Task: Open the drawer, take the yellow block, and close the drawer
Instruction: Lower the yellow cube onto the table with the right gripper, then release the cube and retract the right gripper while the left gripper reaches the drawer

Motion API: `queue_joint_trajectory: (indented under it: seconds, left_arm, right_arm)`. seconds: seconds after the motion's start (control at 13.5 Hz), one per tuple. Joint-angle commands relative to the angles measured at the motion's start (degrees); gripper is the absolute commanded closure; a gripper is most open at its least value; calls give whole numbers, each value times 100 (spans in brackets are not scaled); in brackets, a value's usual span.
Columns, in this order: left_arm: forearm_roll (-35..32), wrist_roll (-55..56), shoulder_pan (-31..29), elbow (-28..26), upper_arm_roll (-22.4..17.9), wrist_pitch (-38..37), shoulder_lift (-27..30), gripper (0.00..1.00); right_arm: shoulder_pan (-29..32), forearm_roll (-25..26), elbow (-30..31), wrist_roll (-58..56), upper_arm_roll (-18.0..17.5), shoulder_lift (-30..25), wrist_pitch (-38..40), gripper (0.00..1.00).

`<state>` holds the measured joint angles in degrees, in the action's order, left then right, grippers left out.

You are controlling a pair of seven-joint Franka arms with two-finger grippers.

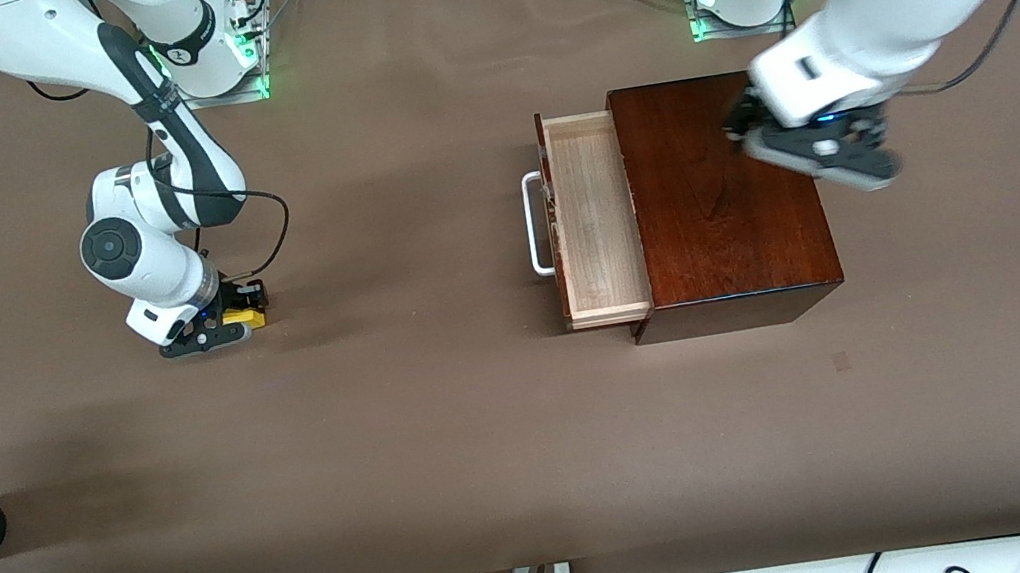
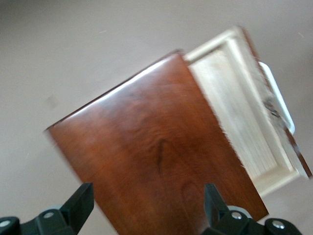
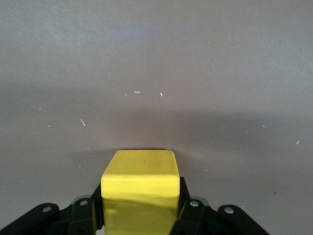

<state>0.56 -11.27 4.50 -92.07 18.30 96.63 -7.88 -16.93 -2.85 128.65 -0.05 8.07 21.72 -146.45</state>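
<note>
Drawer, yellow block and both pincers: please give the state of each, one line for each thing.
drawer: pulled open, nothing inside.
yellow block: out of the drawer, gripped by the right pincer, low at the table toward the right arm's end.
right pincer: shut on the block.
left pincer: open, holding nothing, over the wooden box.

left end effector (image 2: 146, 210) raised, fingers spread | right end effector (image 1: 234, 320) low, fingers closed, apparently gripping

A small bright yellow cube (image 3: 139, 188) sat between black fingers (image 3: 188, 218) — over plain brown table (image 1: 452, 437). The drawer's pale wood interior (image 1: 595, 213) — white loop handle (image 1: 535, 224) — met a dark reddish-brown grained box (image 1: 719, 195).
</note>
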Motion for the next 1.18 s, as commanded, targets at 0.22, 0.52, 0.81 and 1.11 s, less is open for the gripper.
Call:
queue_joint_trajectory:
  seconds: [0.22, 0.52, 0.81, 1.11]
  left_arm:
    - [1019, -2376, 103, 592, 736, 169, -949, 0]
    - [1351, -3994, 742, 1130, 1000, 634, -1901, 0]
    - [421, -4401, 1482, 1051, 992, 1419, -2252, 0]
    - [-713, -4349, 1791, 963, 974, 1455, -2647, 0]
  right_arm:
    - [233, 126, 55, -20, -95, -132, -68, 0]
    - [269, 136, -435, -345, -113, -1264, 965, 0]
    - [401, 83, -2402, -338, -314, -1609, 3530, 0]
    - [401, 74, -2775, -416, -271, -2171, 4362, 0]
